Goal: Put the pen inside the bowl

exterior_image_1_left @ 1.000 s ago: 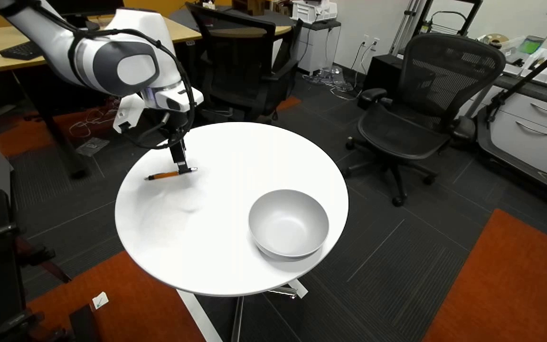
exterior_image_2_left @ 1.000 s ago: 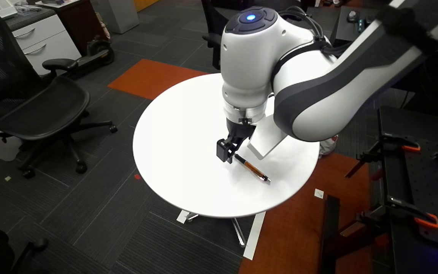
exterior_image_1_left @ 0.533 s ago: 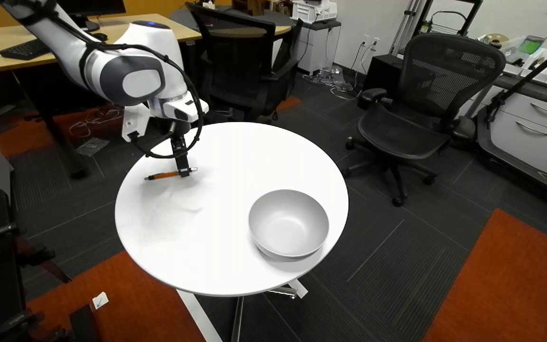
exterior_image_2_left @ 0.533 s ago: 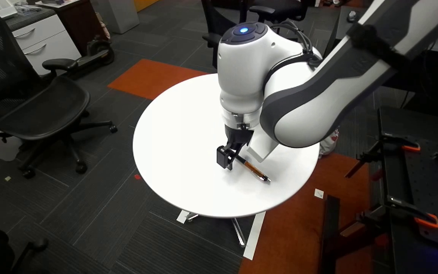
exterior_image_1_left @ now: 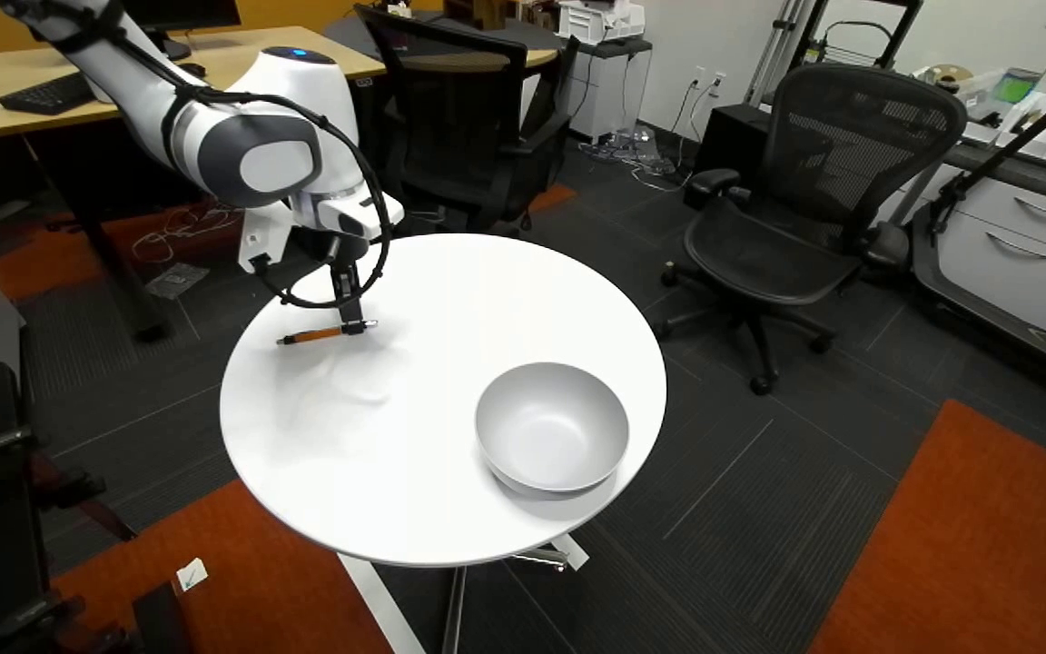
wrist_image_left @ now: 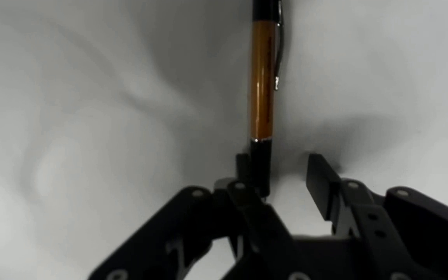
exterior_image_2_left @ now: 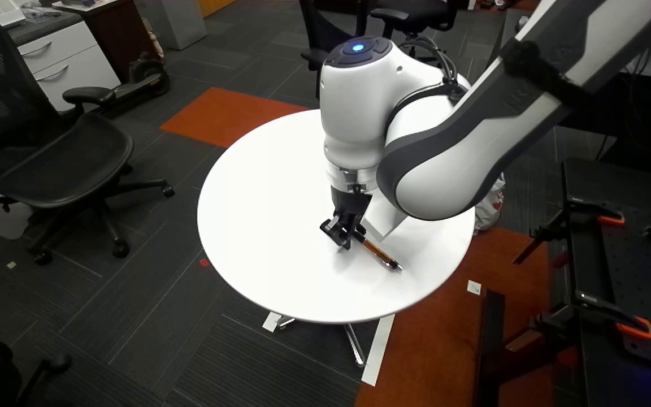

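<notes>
The orange-brown pen (wrist_image_left: 262, 77) with black ends lies flat on the white table, also visible in both exterior views (exterior_image_1_left: 310, 335) (exterior_image_2_left: 379, 255). My gripper (wrist_image_left: 280, 168) straddles its black end, jaws partly apart. In the wrist view the left finger (wrist_image_left: 242, 165) is right beside the pen and seems to touch it. The right finger (wrist_image_left: 321, 182) stands clear, with a gap of bare table between. In an exterior view the light grey bowl (exterior_image_1_left: 552, 431) sits upright near the table's edge, well away from the gripper, with nothing in it. The bowl does not show in the other pictures.
A round white table (exterior_image_1_left: 450, 291) carries pen and bowl. Black office chairs (exterior_image_1_left: 786, 200) stand around it. A dark bench with orange clamps (exterior_image_2_left: 635, 329) stands beside the table in an exterior view.
The arm has shifted slightly and come lower over the pen's black end. The jaws have drawn partway together. Pen and bowl have not visibly moved.
</notes>
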Action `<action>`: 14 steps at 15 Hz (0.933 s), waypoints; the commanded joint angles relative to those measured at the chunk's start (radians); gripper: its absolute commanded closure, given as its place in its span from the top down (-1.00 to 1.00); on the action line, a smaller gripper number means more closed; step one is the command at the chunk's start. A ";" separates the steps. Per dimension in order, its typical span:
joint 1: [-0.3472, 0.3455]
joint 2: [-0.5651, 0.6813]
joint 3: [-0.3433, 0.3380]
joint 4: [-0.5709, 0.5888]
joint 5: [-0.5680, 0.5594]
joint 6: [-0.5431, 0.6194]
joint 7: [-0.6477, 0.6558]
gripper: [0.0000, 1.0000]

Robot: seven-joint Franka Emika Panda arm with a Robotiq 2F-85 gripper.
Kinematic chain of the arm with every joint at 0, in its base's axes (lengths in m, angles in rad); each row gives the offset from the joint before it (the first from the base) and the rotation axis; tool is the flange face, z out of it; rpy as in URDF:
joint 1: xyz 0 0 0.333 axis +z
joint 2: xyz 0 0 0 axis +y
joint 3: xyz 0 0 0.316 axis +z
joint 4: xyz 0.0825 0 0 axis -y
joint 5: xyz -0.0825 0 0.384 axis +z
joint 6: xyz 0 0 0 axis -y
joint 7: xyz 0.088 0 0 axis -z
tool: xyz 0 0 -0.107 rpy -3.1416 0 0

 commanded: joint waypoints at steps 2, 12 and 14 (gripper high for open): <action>0.011 0.006 -0.007 0.016 0.039 -0.012 -0.032 -0.89; 0.121 -0.163 -0.169 -0.072 -0.045 0.002 0.153 -0.94; 0.135 -0.210 -0.218 -0.077 -0.095 -0.010 0.217 -0.94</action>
